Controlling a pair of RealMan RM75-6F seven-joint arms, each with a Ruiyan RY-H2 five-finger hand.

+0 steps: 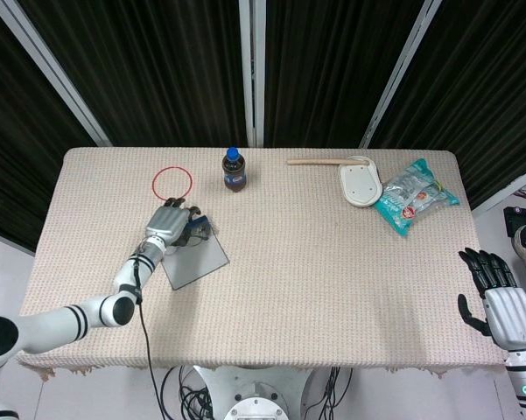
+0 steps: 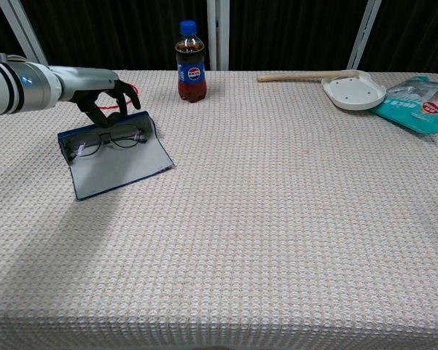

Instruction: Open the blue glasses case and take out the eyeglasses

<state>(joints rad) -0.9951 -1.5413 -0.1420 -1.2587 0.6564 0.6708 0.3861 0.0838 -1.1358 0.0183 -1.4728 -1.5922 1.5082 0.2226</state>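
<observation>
- Head view: the blue glasses case (image 1: 191,255) was seen lying open on the left part of the worktop (image 1: 315,280), its flap spread flat toward the near edge.
- Head view: the eyeglasses (image 1: 195,232) were seen at the far edge of the case, partly covered by the left hand (image 1: 170,227), which was poised over them with fingers curled downward.
- Head view: the right hand (image 1: 499,302) was seen off the near right corner of the worktop, empty, with its fingers spread.
- Head view: a red ring (image 1: 172,183), a cola bottle (image 1: 234,170), a white dish (image 1: 361,184) with a wooden stick and a teal snack bag (image 1: 414,194) were noted along the far side.
- Chest view: the eyeglasses (image 2: 106,139) were shown resting against the raised blue back wall of the case (image 2: 116,155), lenses facing the camera.
- Chest view: the left hand (image 2: 104,92) was shown just behind that wall, fingers bent down; whether anything was pinched could not be told.
- The opening was judged done and turning the open case straight judged the step in hand.
- For a clean lift, the frame should be pinched at the bridge or rim rather than the lenses, and raised straight up so the case is not dragged along.
</observation>
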